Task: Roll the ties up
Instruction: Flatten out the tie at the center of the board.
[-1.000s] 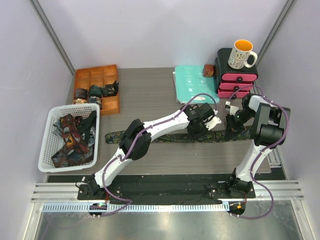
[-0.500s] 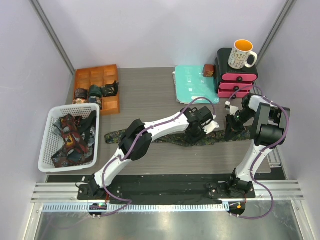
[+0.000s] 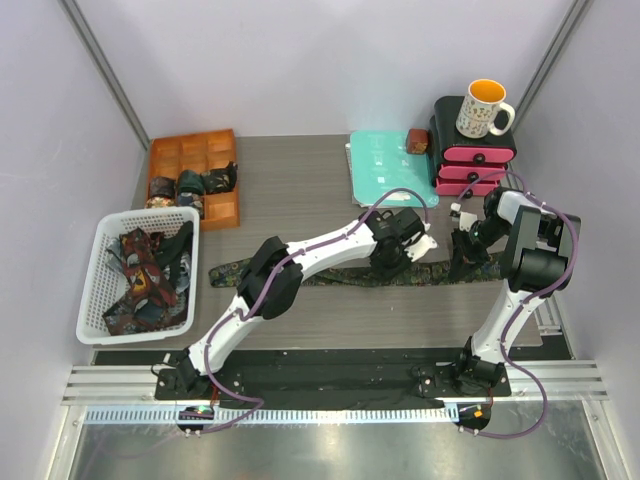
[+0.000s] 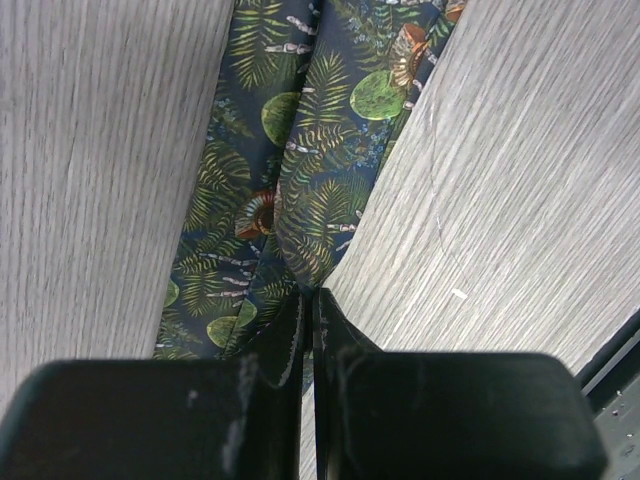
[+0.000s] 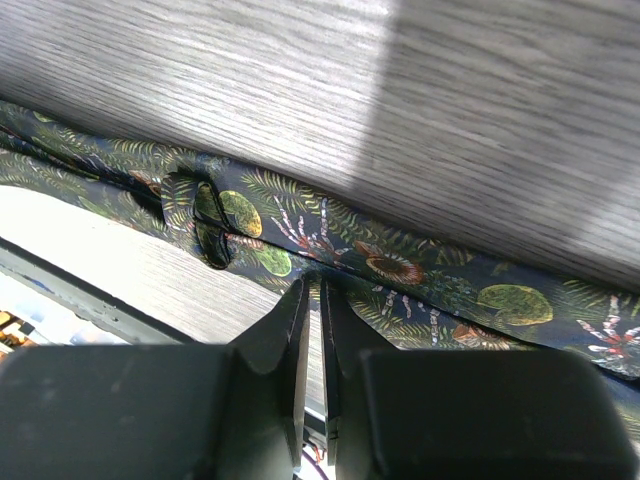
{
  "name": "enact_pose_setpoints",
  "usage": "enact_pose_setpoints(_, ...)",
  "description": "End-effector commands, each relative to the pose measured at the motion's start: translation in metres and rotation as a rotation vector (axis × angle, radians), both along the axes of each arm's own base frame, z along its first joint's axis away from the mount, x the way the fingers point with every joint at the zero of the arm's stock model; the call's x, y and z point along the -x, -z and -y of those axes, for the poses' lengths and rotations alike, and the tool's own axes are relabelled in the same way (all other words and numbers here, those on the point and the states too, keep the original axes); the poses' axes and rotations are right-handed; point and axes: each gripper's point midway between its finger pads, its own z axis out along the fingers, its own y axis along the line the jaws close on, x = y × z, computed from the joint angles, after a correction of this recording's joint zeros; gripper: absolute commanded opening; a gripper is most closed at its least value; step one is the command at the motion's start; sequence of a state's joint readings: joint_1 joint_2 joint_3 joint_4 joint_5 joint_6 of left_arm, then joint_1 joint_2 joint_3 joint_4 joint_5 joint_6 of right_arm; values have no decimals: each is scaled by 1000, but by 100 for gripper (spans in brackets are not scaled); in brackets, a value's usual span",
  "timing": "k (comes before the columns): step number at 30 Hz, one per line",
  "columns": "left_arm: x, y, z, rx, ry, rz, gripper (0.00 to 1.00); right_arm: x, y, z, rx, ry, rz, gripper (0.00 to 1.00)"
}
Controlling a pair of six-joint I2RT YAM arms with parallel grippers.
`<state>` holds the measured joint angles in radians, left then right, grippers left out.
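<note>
The left claw (image 4: 310,296) has shifted slightly along the tie (image 4: 300,170) in the last second. The strip is still unrolled, so rolling has probably barely begun. The claw's fingers are clenched on a fold of cloth at their tips. The right claw (image 5: 312,287), near it further along the strip, is likewise pinched onto the tie's edge. One tie lies flat on the tabletop (image 3: 300,190) beneath both claws. Well away from them, at least three rolls sit in the tray (image 3: 190,150), and a heap I cannot count fills the basket (image 3: 95,250).

Pink drawers (image 3: 472,165) near right gripper (image 3: 463,258), folder (image 3: 385,165) behind
</note>
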<state>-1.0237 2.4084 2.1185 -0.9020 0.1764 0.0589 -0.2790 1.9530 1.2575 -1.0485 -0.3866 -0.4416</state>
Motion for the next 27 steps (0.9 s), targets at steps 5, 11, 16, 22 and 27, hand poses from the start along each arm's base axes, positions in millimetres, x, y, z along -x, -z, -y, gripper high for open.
enact_pose_setpoints(5, -14, -37, 18, 90, -19, 50, 0, 3, 0, 3, 14, -1, -5, 15)
enact_pose_setpoints(11, -14, -33, 25, 96, -10, 35, 0, 2, 0, 2, 10, 1, -8, 15)
enact_pose_setpoints(16, -7, -27, 31, 96, 16, 20, 0, 3, 0, 2, 8, 0, -10, 15)
enact_pose_setpoints(22, -1, -13, 25, 60, 32, 4, 0, 2, 0, 3, 8, -3, -7, 15)
enact_pose_setpoints(27, -5, -10, 31, 63, 34, 11, 0, 2, 1, 1, -2, -3, -13, 15)
